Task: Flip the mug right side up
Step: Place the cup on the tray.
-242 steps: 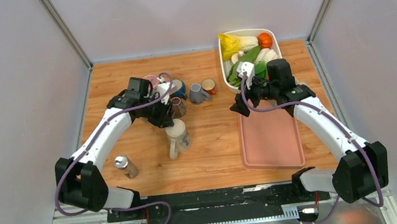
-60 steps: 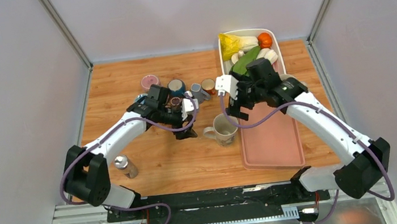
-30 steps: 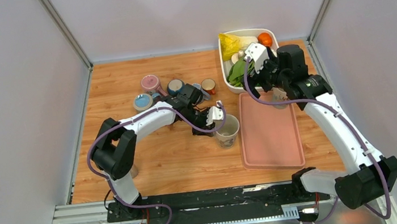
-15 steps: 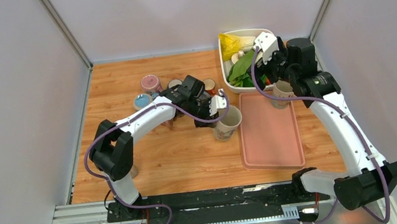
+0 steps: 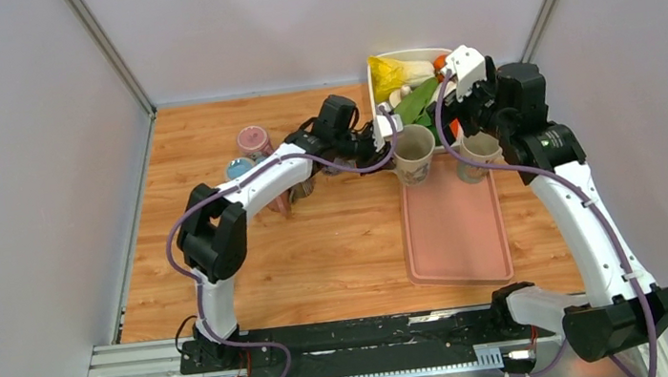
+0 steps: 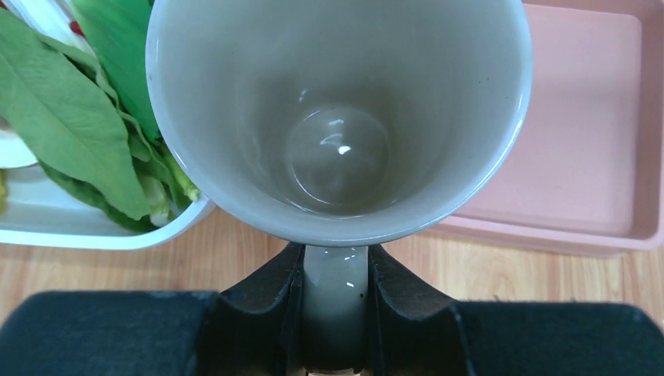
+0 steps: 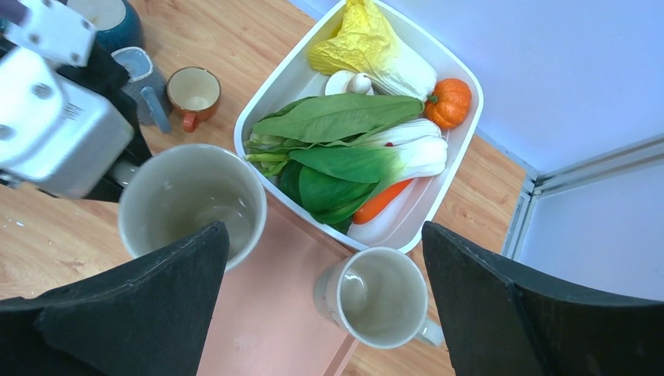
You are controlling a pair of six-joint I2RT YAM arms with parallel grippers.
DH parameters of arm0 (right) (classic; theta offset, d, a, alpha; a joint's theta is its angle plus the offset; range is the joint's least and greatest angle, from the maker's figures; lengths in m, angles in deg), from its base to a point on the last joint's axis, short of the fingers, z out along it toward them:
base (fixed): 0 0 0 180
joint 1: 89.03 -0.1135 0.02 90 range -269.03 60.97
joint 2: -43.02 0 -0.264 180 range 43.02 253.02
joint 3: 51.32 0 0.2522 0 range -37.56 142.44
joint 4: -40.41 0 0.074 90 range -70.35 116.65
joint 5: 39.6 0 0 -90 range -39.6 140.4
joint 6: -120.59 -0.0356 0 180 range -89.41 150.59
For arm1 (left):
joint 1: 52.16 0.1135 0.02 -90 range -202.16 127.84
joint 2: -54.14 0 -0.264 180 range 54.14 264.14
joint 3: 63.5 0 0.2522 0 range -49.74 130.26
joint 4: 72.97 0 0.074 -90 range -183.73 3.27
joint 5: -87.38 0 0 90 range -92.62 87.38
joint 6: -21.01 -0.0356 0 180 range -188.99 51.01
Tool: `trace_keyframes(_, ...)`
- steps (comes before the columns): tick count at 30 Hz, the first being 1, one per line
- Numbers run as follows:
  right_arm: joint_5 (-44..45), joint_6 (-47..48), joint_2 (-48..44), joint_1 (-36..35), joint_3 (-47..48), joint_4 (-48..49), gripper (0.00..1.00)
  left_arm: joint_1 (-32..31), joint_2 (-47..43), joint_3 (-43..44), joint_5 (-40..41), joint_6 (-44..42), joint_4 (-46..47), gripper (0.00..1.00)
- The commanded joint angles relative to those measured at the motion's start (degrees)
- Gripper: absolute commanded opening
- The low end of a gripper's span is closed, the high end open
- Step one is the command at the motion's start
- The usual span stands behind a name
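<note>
Your left gripper (image 6: 335, 309) pinches the handle of the mug (image 6: 337, 117), fingers closed snug on it. The mug is glossy beige ceramic, round and tapering, with glare spots on the inside bottom. It's at the far-left corner of the smooth pink tray (image 5: 456, 231), just beside the white bin (image 7: 276, 86) of greens. Half a second ago it was tilted and nearer, by the tray's left edge. Now it's closer to the far edge of the wooden table (image 5: 224, 260) and upright: mouth up, long axis vertical, handle toward the left edge. Your right gripper (image 7: 325, 305) gapes wide, holding nothing, above a second mug (image 7: 378, 296) at the tray's far-right corner.
</note>
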Motion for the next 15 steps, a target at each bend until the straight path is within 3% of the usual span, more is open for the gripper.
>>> trace_keyframes(1, 2.64, -3.42, 0.32, 1.2, 3.52, 2.42, 1.0, -0.98, 2.22, 4.69, -4.11, 5.11, 16.25, 0.0)
trace_keyframes(8, -0.47, -9.81, 3.94, 9.56, 7.24, 5.02, 1.0, -1.59, 9.71, 10.0, -2.49, 5.55, 19.78, 0.0)
trace_keyframes(15, -2.44, -9.45, 1.61, 10.28, 3.16, 5.02, 1.0, -1.93, 15.59, 16.7, -3.31, 3.8, 15.98, 0.0)
